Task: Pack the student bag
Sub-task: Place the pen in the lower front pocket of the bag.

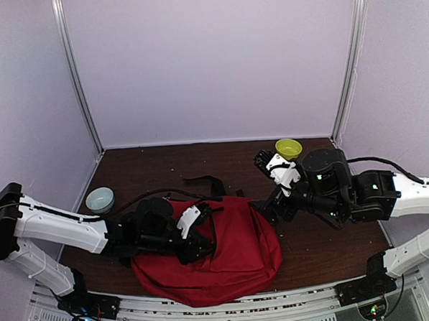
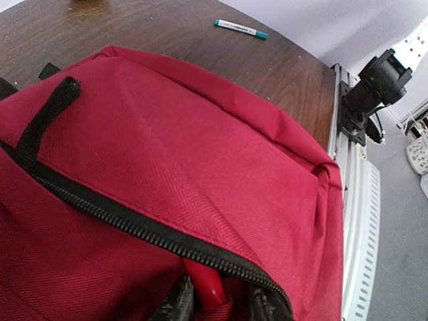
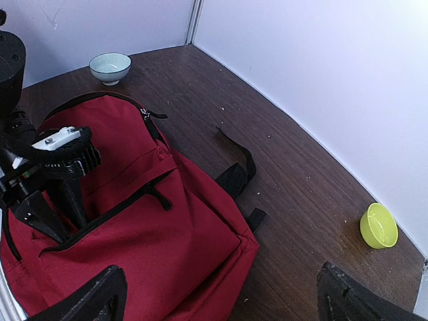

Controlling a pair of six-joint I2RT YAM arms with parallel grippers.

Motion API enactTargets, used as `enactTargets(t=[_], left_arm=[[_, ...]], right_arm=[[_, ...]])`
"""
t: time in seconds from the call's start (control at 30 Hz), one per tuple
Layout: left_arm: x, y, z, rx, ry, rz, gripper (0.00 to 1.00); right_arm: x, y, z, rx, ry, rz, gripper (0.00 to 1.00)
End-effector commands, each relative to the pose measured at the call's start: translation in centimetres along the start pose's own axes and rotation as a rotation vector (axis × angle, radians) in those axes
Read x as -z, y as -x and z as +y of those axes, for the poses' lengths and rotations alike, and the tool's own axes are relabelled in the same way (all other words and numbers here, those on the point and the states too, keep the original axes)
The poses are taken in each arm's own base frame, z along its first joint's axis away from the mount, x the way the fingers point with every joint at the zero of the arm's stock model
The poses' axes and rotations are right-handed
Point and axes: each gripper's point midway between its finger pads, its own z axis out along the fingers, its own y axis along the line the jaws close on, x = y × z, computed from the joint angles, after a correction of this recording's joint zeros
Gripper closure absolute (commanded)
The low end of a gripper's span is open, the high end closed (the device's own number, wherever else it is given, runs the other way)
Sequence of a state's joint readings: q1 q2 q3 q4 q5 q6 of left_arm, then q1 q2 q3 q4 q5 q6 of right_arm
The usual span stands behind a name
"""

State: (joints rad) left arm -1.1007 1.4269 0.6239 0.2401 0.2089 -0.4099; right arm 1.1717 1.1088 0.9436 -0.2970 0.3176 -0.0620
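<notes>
Student bag (image 1: 234,253), red, flat on table (image 1: 313,249) at near centre, left gripper's fingers inside its opening, around a red object; right gripper (image 3: 221,297) spread wide, empty, just right of bag; risk: thin fold slipping from pinch under pull, shutting the opening.

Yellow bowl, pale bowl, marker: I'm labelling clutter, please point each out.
yellow bowl (image 3: 378,226), right wrist view, its inside.
pale bowl (image 3: 110,68), right wrist view, its near wall.
marker (image 2: 241,29), left wrist view, mid barrel.

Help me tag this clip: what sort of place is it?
Probably a lab robot test cell: plain white panels on aluminium posts enclose a wooden table with a mounting rail.
</notes>
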Motion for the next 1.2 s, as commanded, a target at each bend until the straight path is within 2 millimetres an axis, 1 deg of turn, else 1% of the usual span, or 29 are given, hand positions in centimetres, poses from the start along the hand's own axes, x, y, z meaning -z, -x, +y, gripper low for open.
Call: enactTargets(t=[0.0, 0.3, 0.5, 0.63, 0.7, 0.83, 0.9, 0.93, 0.97, 1.0, 1.03, 1.1, 1.17], left_arm=[[-0.4, 0.4, -1.5, 0.005, -0.086, -0.027, 0.71], [-0.8, 0.5, -2.5, 0.025, -0.157, -0.046, 0.71], [-1.6, 0.1, -3.0, 0.023, -0.200, -0.020, 0.72], [-2.1, -0.2, -3.4, 0.023, -0.231, 0.000, 0.78], [-2.1, -0.1, -3.7, 0.019, -0.251, -0.004, 0.79], [-1.8, 0.0, -4.1, 0.014, -0.268, -0.007, 0.92], [-1.8, -0.1, -4.1, 0.016, -0.269, -0.001, 0.97], [-1.7, -0.1, -4.1, 0.016, -0.270, 0.002, 0.97], [-1.6, -0.2, -4.2, 0.017, -0.270, 0.004, 0.96], [-1.6, -0.2, -4.2, 0.017, -0.271, 0.005, 0.92], [-1.5, -0.3, -4.2, 0.017, -0.270, 0.007, 0.86], [-1.3, -0.3, -4.1, 0.017, -0.264, 0.008, 0.68], [-1.0, -0.2, -4.1, 0.014, -0.256, 0.007, 0.56]], right_arm=[[0.7, 0.8, -0.5, -0.027, -0.004, -0.020, 0.00], [0.9, 0.9, -0.4, -0.032, 0.007, -0.017, 0.00], [0.8, 1.0, -0.3, -0.034, 0.008, -0.016, 0.00], [0.8, 1.1, -0.4, -0.035, 0.006, -0.019, 0.00], [0.8, 1.0, -0.5, -0.034, 0.001, -0.018, 0.00], [0.9, 1.0, -0.8, -0.033, -0.014, -0.019, 0.00], [0.9, 0.9, -1.0, -0.034, -0.021, -0.018, 0.00], [1.0, 1.0, -0.9, -0.034, -0.020, -0.020, 0.00], [1.0, 0.9, -0.9, -0.034, -0.020, -0.020, 0.00], [1.0, 0.9, -1.0, -0.034, -0.022, -0.020, 0.00], [1.0, 1.0, -1.0, -0.035, -0.023, -0.021, 0.00], [1.0, 1.0, -1.1, -0.038, -0.027, -0.023, 0.00], [1.1, 1.1, -1.2, -0.038, -0.031, -0.025, 0.00]])
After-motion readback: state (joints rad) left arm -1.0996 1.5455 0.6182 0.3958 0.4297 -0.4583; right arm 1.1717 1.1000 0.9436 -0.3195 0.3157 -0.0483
